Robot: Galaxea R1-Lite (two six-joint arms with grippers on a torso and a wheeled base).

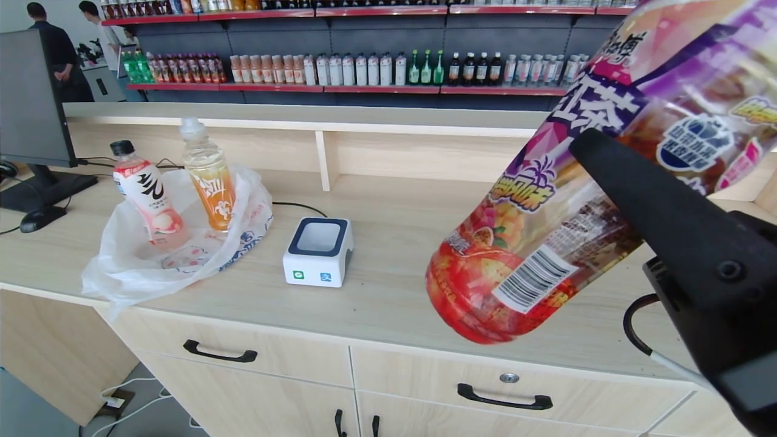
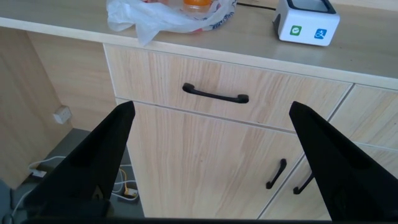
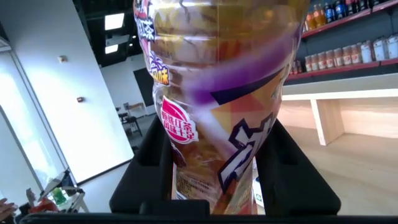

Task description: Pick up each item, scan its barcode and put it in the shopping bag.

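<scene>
Right wrist view has the right claw (image 3: 221,162) clamped around a large drink bottle (image 3: 217,74), with a finger pressing each side. From the head camera the bottle is tilted, its base toward seven o'clock and its barcode (image 1: 534,279) showing. The scanner (image 1: 318,252) sits on the counter (image 1: 394,230) at the bottle's nine o'clock. The shopping bag (image 1: 121,267) lies beyond it. The left claw (image 2: 208,162) gapes wide before a drawer (image 2: 214,93).

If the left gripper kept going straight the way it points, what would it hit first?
Probably the drawer front with the black handle, under the counter: the open left gripper faces it and nothing shows between. Depth is unclear.
</scene>
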